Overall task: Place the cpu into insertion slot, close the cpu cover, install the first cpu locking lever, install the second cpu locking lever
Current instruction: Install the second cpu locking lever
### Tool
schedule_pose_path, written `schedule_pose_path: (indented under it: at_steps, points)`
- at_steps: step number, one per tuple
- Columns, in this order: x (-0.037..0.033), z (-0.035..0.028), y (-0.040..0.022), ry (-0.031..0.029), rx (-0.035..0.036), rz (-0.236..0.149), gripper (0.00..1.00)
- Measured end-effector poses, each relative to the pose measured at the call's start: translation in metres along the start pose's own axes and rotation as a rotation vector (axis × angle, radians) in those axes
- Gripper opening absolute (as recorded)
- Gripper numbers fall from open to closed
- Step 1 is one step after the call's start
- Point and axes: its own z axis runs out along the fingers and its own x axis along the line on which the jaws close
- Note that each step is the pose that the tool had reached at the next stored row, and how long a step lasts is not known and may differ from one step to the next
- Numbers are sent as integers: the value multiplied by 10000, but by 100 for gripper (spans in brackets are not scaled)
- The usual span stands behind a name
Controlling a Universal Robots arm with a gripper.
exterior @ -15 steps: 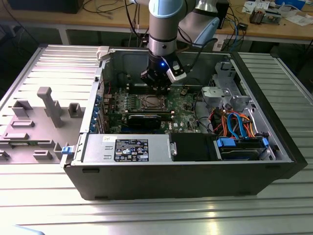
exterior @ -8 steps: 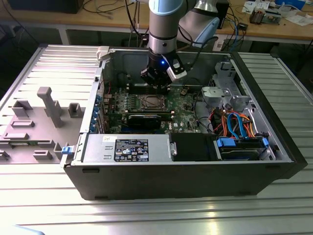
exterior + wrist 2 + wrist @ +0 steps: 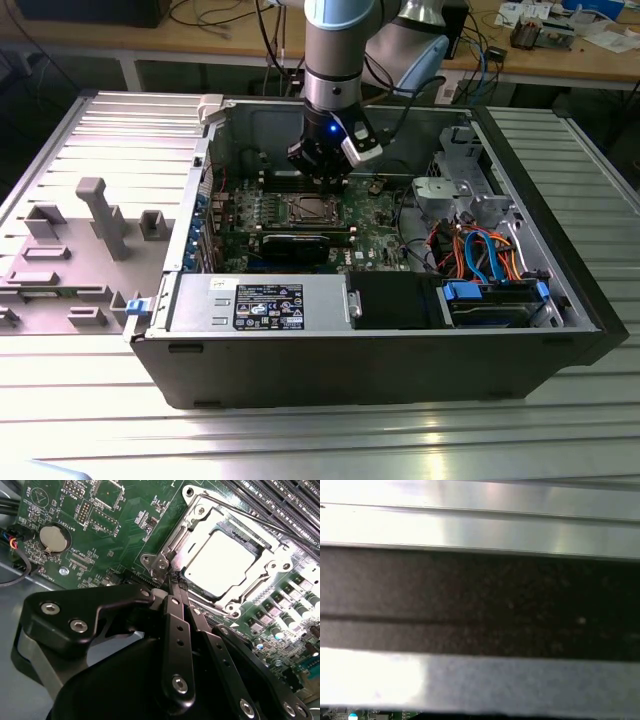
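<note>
So in the exterior view the arm hangs down into the open PC case (image 3: 560,290), and the gripper (image 3: 322,170) sits just above the green motherboard (image 3: 375,215), with the insertion slot (image 3: 305,210) right below it at roughly 6 o'clock. The chip looks already seated there, silver top up, inside the frame. Second wrist view is the good one — the gripper (image 3: 175,587) has its fingers (image 3: 179,635) pressed together into a narrow tip, holding nothing I can make out, and that tip is right at the socket's corner near a screw tab, maybe touching, can't swear to it. The cpu (image 3: 220,562) lies flat in the slot at about 1 o'clock from the tip, with the cpu cover (image 3: 197,522) down around it as a frame. It's square, so no real long axis; its edges run diagonally here, parallel with the memory slots (image 3: 280,500) at 2 o'clock. First wrist view is mostly a dark case wall (image 3: 480,600) and bright metal. My worry — if the tip slips off that thin lever metal it could scrape the board, or the lever springs back unlatched.
</note>
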Motion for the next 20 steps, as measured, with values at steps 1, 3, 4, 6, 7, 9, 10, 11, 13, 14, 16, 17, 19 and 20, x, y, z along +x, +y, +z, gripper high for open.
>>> schedule_pose_path:
  at_steps: [1,3,4,6,7,9,10,11,13,14,16,17,19,20]
  points:
    - [0,0,-2,0,0,0,11]
    - [0,0,-2,0,0,0,11]
    - [0,0,-2,0,0,0,11]
    - [0,0,-2,0,0,0,11]
    - [0,0,-3,0,0,0,11]
    - [0,-1,-11,1,1,-2,11]
    - [1,0,-15,0,0,-1,11]
    - [1,0,-24,0,0,0,11]
    - [3,2,-51,1,0,0,11]
    - [4,2,-67,0,0,-1,11]
    - [5,2,-86,0,1,0,11]
    - [5,2,-97,0,4,0,11]
    - [6,1,-101,0,5,2,11]
    - [6,-7,-102,1,6,1,11]
